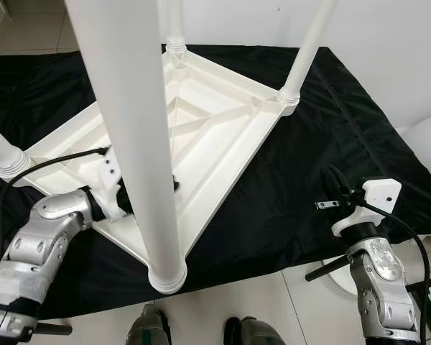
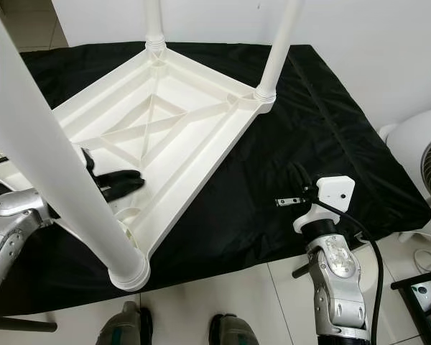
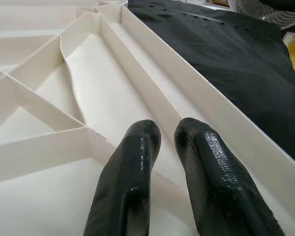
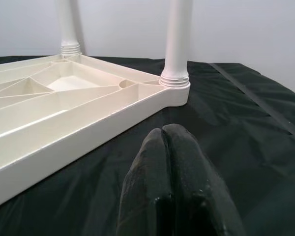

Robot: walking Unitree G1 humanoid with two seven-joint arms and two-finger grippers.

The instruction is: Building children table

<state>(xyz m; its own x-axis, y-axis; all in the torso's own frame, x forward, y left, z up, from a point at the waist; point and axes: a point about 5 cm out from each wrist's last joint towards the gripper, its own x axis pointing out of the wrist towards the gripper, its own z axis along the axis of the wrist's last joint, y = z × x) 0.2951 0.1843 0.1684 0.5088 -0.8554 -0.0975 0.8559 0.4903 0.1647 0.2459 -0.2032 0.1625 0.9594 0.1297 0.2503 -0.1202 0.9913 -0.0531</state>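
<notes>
**Upturned table, left tool inside its frame**

While the white children's table [image 1: 208, 122] is lying upside down on the black cloth [image 1: 309, 144], four white legs [image 1: 133, 129] are being pointed upward from its corners. The left tool [image 2: 118, 181] is being held inside the ribbed underside near the nearest leg, fingers [image 3: 132, 167] slightly parted, nothing gripped. The right tool [image 4: 174, 162] is being held over the cloth beside the table's edge, fingers pressed together, empty. A white fan [image 2: 424, 158] is being shown at right.
</notes>
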